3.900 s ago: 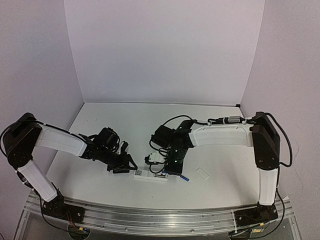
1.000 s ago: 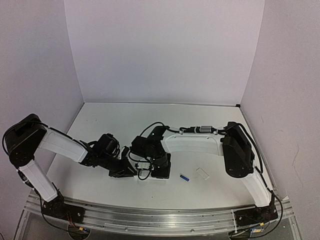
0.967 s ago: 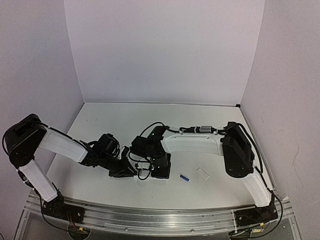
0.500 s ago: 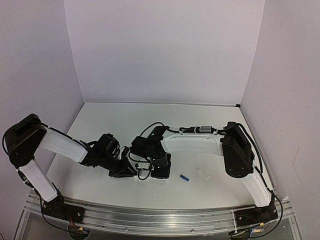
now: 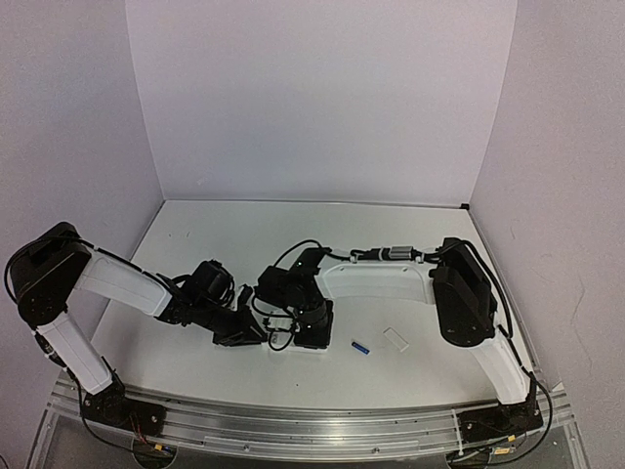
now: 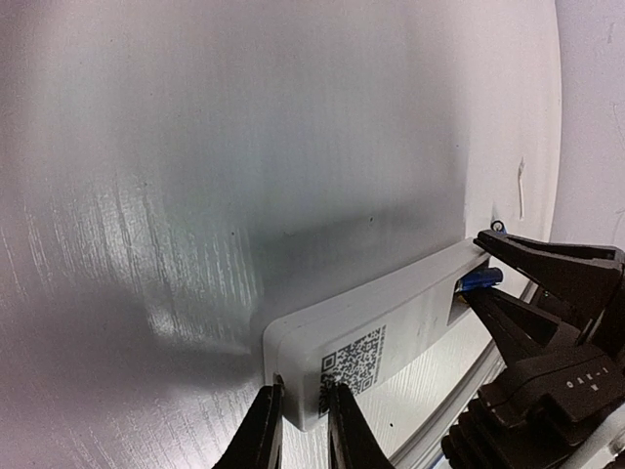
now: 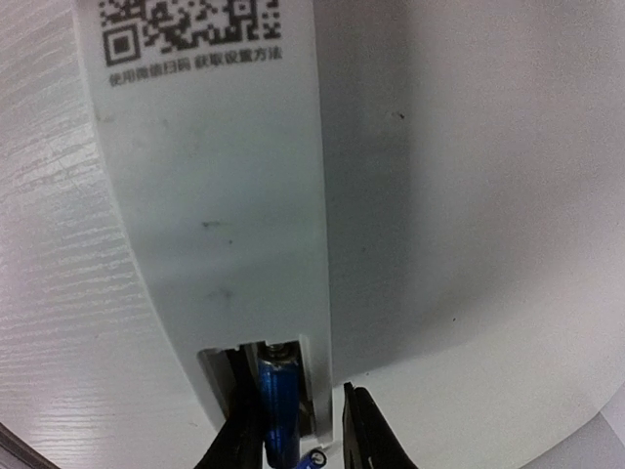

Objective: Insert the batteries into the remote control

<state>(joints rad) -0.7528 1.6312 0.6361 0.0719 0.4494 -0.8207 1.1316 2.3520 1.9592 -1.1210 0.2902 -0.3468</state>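
Observation:
The white remote control (image 6: 391, 327) lies back side up, with a QR code label and its battery bay open. My left gripper (image 6: 302, 389) is shut on a corner of its near end. In the top view it (image 5: 256, 334) sits close to my right gripper (image 5: 305, 337), and together they hide the remote. My right gripper (image 7: 296, 396) is opening around a blue battery (image 7: 278, 405) whose silver end is in the bay of the remote (image 7: 215, 195). That battery also shows in the left wrist view (image 6: 477, 280). A second blue battery (image 5: 361, 347) lies on the table to the right.
A small flat white cover piece (image 5: 395, 338) lies on the table right of the loose battery. The white table (image 5: 293, 244) is walled at the back and sides. An aluminium rail (image 5: 312, 420) runs along the near edge.
Since 3.9 s ago my right gripper has shifted left and closed in over the remote, which is now hidden from above. Over the last second nothing has visibly moved.

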